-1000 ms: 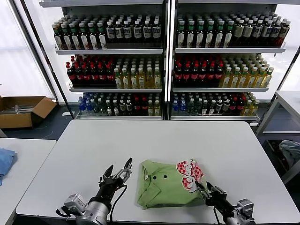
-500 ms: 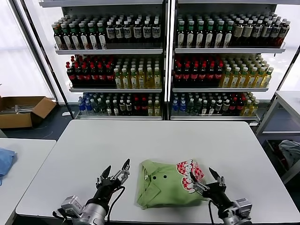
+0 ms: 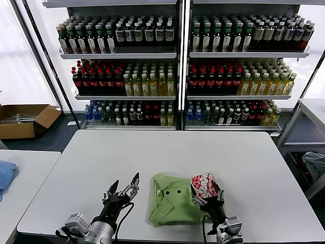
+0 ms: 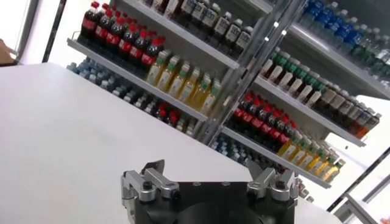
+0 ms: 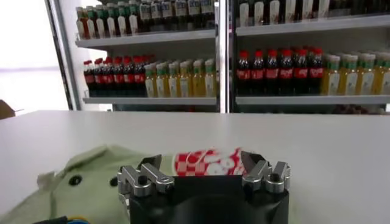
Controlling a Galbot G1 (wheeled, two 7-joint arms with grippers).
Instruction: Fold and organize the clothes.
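Observation:
A light green polo shirt [image 3: 172, 203] lies folded on the white table [image 3: 167, 152] near its front edge, collar and buttons up, with the red-and-white checkered print [image 3: 204, 185] on its right part. My right gripper [image 3: 206, 194] is open at the shirt's right edge, its fingers standing either side of the print. The right wrist view shows the gripper [image 5: 200, 159] open with the print [image 5: 207, 164] just beyond the fingertips and the green fabric [image 5: 91, 170] beside it. My left gripper [image 3: 123, 188] is open and empty, just left of the shirt; it also shows in the left wrist view [image 4: 206, 167].
Shelves of bottles [image 3: 177, 66] stand behind the table. A cardboard box [image 3: 25, 121] sits on the floor at far left. A blue cloth [image 3: 5, 174] lies on a side table at left. A grey-white cloth [image 3: 315, 165] lies under a table at right.
My right gripper has opened and swung left from the shirt's right side up to the checkered print. The shirt's right edge has drawn in a little. The left gripper has barely moved.

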